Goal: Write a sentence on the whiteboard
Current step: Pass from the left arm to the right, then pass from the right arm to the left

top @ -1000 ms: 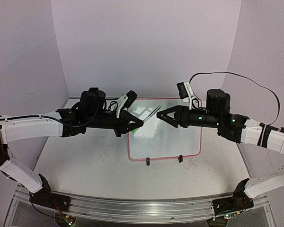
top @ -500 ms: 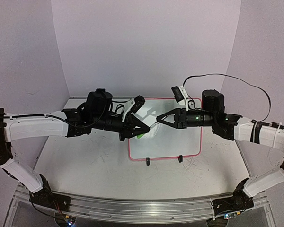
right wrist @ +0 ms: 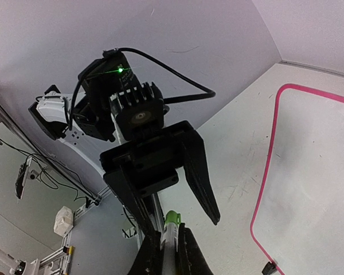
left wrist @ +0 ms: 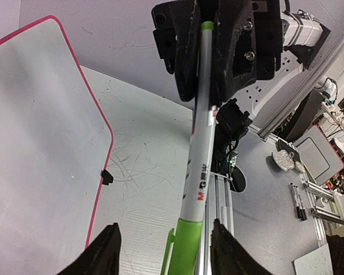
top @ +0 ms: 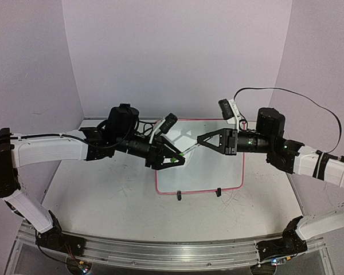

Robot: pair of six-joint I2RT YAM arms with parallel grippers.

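A white marker (top: 186,150) with a green cap (left wrist: 186,246) hangs in the air between my two grippers, above the whiteboard's left part. My right gripper (top: 199,141) (right wrist: 169,235) is shut on the marker's uncapped end. My left gripper (top: 175,159) (left wrist: 165,224) is open, its fingers (left wrist: 106,252) standing on either side of the green cap (right wrist: 171,217) without touching it. The whiteboard (top: 209,172) (left wrist: 34,143) (right wrist: 315,172), pink-framed, lies flat on the table below. No sentence shows on its white face.
Two small black feet (top: 178,195) (top: 218,192) sit at the board's near edge. The scratched grey tabletop (top: 103,195) lies around it. A metal rail (top: 160,247) runs along the front and purple walls (top: 178,57) close the back and sides.
The right gripper moved in and shut on the marker's free end. The left gripper, shut on the marker before, has opened and let go. Both arms shifted slightly right.
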